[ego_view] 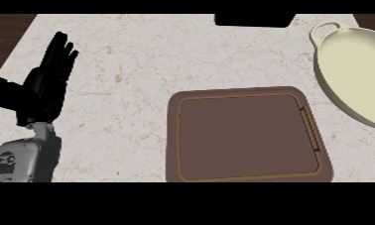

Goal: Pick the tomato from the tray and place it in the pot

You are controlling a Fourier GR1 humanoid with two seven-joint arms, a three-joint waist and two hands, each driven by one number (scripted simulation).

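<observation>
One hand point(44, 86), our left, rests at the frame's left, fingers straight and released. We see the tray point(245, 135) lower centre, the pot point(353, 65) far right.

Counting across the worktop point(147, 60): one brown tray point(245, 135), just the one. One cream pot point(353, 73) at the right edge. One left hand point(45, 86) in view. One dark block point(253, 20) at the far edge.

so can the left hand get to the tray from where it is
Probably yes: the open left hand stands left of the tray, and only counter shows between them.
</observation>
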